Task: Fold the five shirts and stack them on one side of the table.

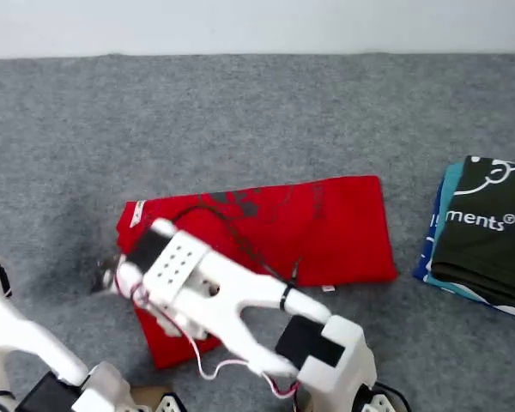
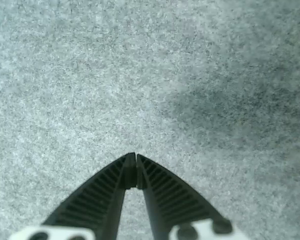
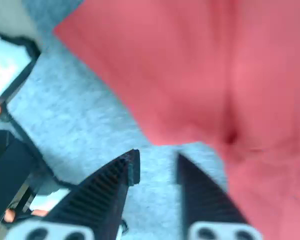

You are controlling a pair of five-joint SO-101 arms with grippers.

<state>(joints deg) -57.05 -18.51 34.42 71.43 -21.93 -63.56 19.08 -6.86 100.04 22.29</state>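
Table (image 1: pixel 266 112), grey felt-like covering: one red shirt (image 1: pixel 326 232) lying flat near the middle, partly folded, and well apart at the right side a stack of folded shirts (image 1: pixel 481 240), dark one on top.

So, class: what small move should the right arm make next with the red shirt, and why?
Probably nudge the right gripper onto the edge of the red shirt and close on it: its jaws stand open over bare table just beside that edge.
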